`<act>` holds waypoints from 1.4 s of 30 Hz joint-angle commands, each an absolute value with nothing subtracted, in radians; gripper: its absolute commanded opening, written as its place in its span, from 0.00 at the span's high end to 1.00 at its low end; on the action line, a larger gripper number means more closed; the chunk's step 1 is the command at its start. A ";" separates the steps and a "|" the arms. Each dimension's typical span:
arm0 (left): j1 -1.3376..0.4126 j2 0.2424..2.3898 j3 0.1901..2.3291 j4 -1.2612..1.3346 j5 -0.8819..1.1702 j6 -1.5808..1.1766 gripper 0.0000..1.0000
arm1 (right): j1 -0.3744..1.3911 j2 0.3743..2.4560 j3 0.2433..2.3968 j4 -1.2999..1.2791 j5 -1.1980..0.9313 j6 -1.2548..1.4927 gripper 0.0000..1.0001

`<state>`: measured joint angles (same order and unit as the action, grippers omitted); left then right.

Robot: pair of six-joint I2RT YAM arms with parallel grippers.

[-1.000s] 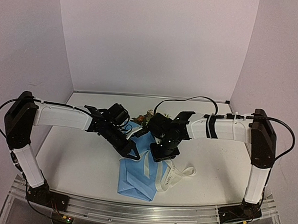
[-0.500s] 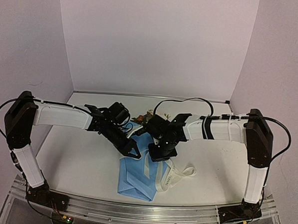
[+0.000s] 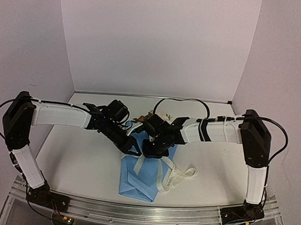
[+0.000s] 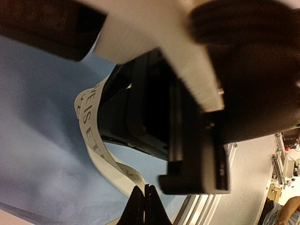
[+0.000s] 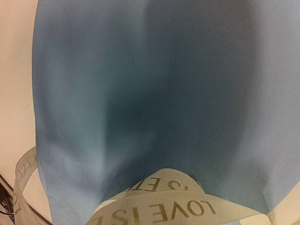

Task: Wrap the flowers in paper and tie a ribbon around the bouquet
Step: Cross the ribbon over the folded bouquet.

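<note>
Clearly, the ribbon (image 5: 159,213) reads "LOVE IS" — draped over the paper (image 5: 150,93).

One paper bouquet (image 3: 137,181), one ribbon (image 3: 170,177), apparently; two robot arms (image 3: 59,117).

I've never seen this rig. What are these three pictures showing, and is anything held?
These are two white-and-black robot arms bolted at the table's near edge, each ending in a two-finger gripper. One picture looks down from above; the other two come from cameras on the wrists. On the white table lies a cone-shaped light-blue paper bundle, small cream and rust flowers peeking from its far end, with a long cream printed ribbon looped across it. The left gripper is shut, apparently pinching the ribbon. The right gripper hangs over the paper; its jaws cannot be made out.
</note>
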<state>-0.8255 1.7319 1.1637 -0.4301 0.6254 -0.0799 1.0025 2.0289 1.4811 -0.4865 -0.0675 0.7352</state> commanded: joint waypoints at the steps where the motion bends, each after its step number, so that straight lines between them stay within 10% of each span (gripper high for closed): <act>1: -0.808 1.672 1.197 -0.447 0.634 -0.076 1.00 | 0.967 2.082 1.511 -0.382 -0.075 0.821 0.85; 24: -0.799 1.816 1.224 -0.543 0.704 -0.074 0.95 | 0.989 1.815 1.262 -0.268 -0.063 0.755 0.67; 34: -0.801 1.780 1.226 -0.557 0.654 -0.087 0.56 | 0.990 1.667 1.125 -0.290 -0.004 0.694 0.63; 42: -0.804 1.696 1.221 -0.542 0.612 -0.089 0.44 | 0.989 1.614 1.108 -0.355 0.052 0.607 0.60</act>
